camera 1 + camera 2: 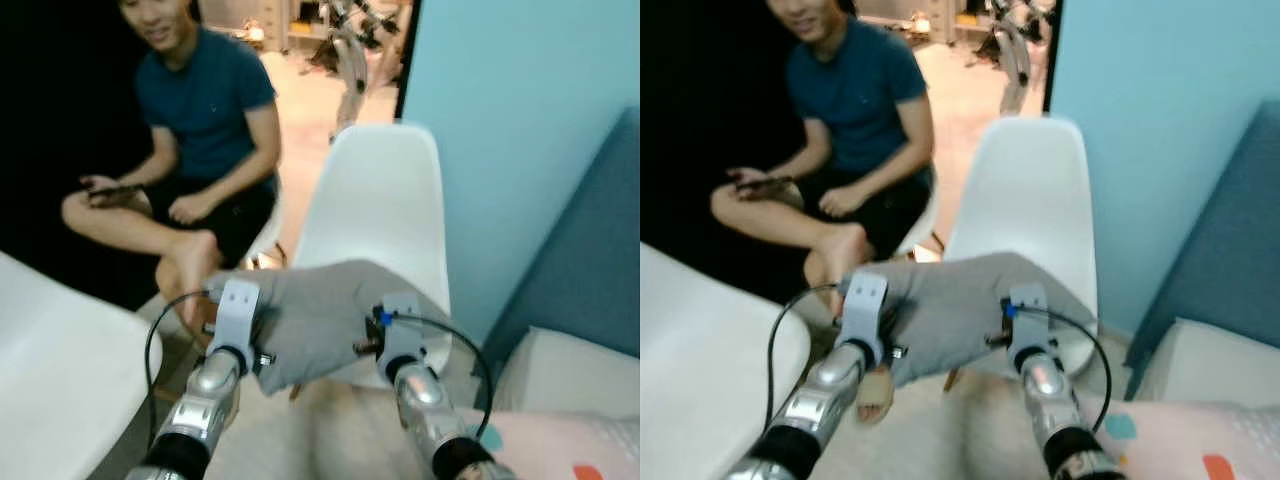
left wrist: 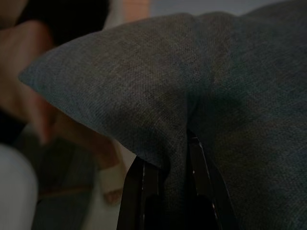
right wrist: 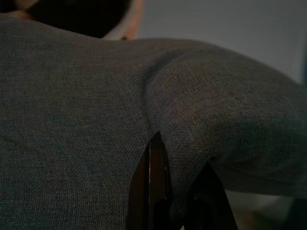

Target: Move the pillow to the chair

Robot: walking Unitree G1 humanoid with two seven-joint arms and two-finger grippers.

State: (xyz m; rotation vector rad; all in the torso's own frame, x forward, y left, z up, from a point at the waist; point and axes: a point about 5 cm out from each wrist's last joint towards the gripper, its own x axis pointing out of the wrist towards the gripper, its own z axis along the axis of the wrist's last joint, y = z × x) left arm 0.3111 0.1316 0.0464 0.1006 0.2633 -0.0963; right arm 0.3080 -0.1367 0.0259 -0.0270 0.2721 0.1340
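Grey pillow (image 1: 320,320) held aloft – left gripper (image 2: 168,165), right gripper (image 3: 175,167) pinching it, white chair (image 1: 385,190) behind

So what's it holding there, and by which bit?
A grey pillow, held by both grippers: the left gripper pinches a fold near one corner, the right gripper a fold of its near edge.

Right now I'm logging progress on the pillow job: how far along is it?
Done: the grey pillow is lifted, with the left gripper and the right gripper each pinching a fold of its fabric. In hand: it hangs in front of the white chair. Left: lowering it onto the seat and letting go. A person sits nearby.
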